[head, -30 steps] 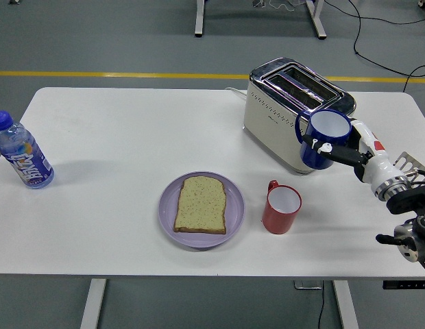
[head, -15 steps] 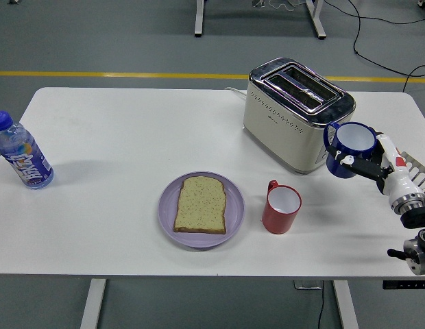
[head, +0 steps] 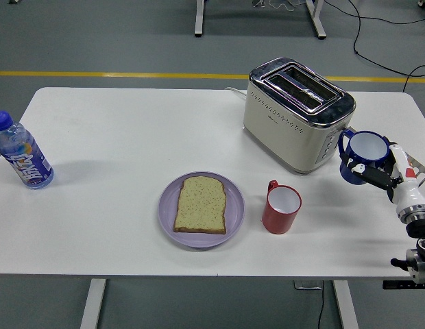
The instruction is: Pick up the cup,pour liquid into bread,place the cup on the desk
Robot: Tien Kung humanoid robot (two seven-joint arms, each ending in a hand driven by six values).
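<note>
From the head view, the right hand (head: 385, 173) is gripping the blue cup (head: 363, 157), fingers curled around it, beside the toaster (head: 295, 113) at the counter's (head: 130, 137) right side. The bread (head: 201, 203) is lying on the purple plate (head: 168, 216), next to the red cup (head: 281, 208).

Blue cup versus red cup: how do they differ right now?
The blue cup is gripped in the right hand near the table's right edge, beside the toaster; the red cup stands free beside the plate. The blue cup's handle points left, the red cup's up-left. Both are upright with white insides.
</note>
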